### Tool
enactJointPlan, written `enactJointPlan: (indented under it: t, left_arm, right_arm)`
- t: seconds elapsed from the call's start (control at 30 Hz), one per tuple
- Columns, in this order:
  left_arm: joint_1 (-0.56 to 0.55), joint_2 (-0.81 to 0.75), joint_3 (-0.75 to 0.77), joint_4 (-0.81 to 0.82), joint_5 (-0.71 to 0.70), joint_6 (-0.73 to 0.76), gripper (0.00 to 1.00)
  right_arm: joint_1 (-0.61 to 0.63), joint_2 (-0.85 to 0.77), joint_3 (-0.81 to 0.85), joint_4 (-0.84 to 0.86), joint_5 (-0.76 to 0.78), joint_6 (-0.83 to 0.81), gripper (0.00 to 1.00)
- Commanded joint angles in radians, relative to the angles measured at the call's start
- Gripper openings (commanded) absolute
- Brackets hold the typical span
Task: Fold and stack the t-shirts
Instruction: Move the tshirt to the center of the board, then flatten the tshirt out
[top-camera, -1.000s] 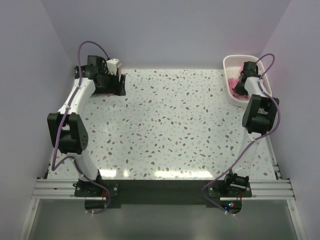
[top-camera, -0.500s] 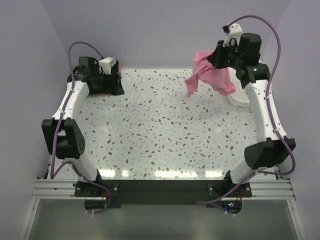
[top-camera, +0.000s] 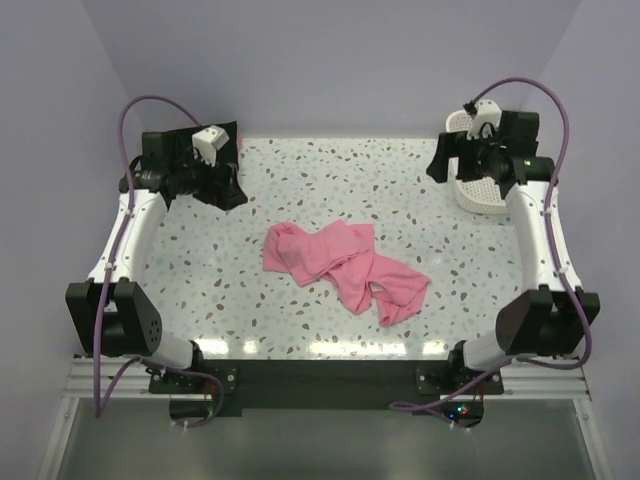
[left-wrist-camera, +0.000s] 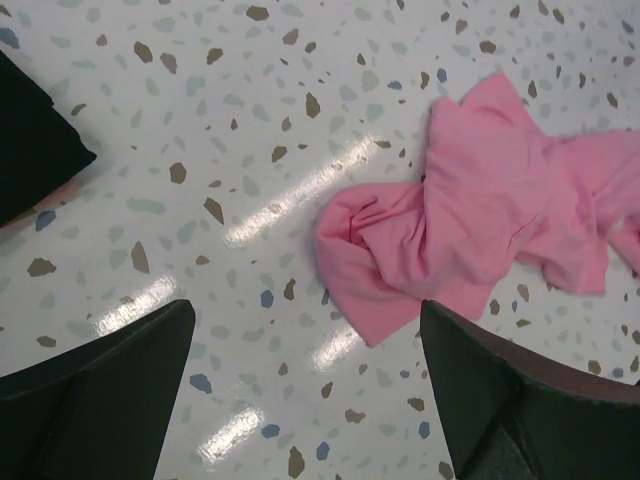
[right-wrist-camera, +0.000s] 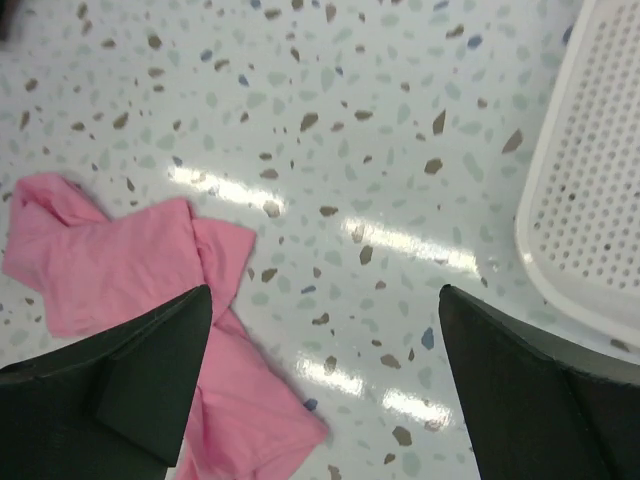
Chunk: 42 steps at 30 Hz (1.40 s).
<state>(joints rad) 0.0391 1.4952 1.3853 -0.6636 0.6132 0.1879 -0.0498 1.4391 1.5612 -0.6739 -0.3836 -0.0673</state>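
So the pink tee (top-camera: 340, 268) is out of the basket (top-camera: 480, 197) now; half a second ago it dangled from the right gripper (right-wrist-camera: 325, 310), now it lies crumpled mid-table, trailing toward 5 o'clock; that gripper is released and empty up at 2 o'clock; left gripper (left-wrist-camera: 307, 320) gapes too, holding nothing, by the folded black tee (left-wrist-camera: 30, 150) at 10 o'clock; basket looks empty; flattening comes next, I'd guess.
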Motion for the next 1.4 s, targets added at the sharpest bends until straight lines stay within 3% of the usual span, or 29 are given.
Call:
enactJointPlan:
  t: [0.0,0.1,0.23,0.33,0.5,0.67,0.8,0.9,0.93,1.03,1.1,1.13,1.17,1.2,1.3,1.37]
  left_arm:
    - [0.001,-0.053,-0.086,-0.002,0.112,0.149,1.00]
    - [-0.057,-0.062,-0.146,-0.066,0.128,0.306,1.00]
    - [-0.226,-0.116,-0.274,-0.029,0.025,0.450,0.95]
    - [-0.349,-0.157,-0.386,0.098,-0.032,0.466,0.90]
    - [-0.510,-0.126,-0.502,0.255,-0.088,0.508,0.72]
    - [-0.639,-0.044,-0.561,0.410,-0.216,0.564,0.76]
    - [-0.654,0.058,-0.555,0.461,-0.276,0.574,0.76]
    - [-0.656,0.102,-0.551,0.476,-0.316,0.561,0.70]
    - [-0.656,0.109,-0.551,0.483,-0.325,0.558,0.66]
    - [-0.654,0.122,-0.528,0.472,-0.357,0.535,0.34]
    - [-0.630,0.103,-0.505,0.452,-0.345,0.492,0.22]
    - [-0.607,0.096,-0.468,0.403,-0.313,0.480,0.16]
    - [-0.544,0.085,-0.447,0.377,-0.240,0.463,0.04]
    - [-0.504,0.061,-0.424,0.322,-0.202,0.432,0.00]
    - [-0.325,0.010,-0.312,0.198,-0.058,0.432,0.00]
    - [-0.283,-0.031,-0.289,0.144,-0.038,0.449,0.00]
  right_arm:
    - [0.002,0.076,-0.016,-0.167,-0.084,-0.117,0.98]
    - [0.042,0.121,-0.033,-0.291,-0.150,-0.244,0.98]
    - [0.151,0.152,-0.136,-0.407,-0.078,-0.452,0.98]
    - [0.169,0.162,-0.219,-0.395,-0.008,-0.486,0.94]
    - [0.172,0.225,-0.274,-0.395,0.071,-0.506,0.86]
    - [0.173,0.288,-0.337,-0.359,0.120,-0.494,0.82]
    - [0.173,0.329,-0.360,-0.348,0.138,-0.485,0.80]
    - [0.172,0.355,-0.378,-0.334,0.135,-0.470,0.76]
    - [0.173,0.365,-0.383,-0.329,0.135,-0.459,0.70]
    - [0.169,0.406,-0.360,-0.322,0.141,-0.439,0.51]
    - [0.171,0.422,-0.336,-0.329,0.135,-0.434,0.39]
    - [0.168,0.431,-0.305,-0.340,0.134,-0.431,0.23]
    - [0.168,0.431,-0.288,-0.348,0.134,-0.431,0.14]
    - [0.165,0.432,-0.268,-0.354,0.137,-0.434,0.00]
    - [0.140,0.423,-0.181,-0.339,0.201,-0.437,0.00]
    - [0.133,0.432,-0.141,-0.319,0.245,-0.448,0.00]
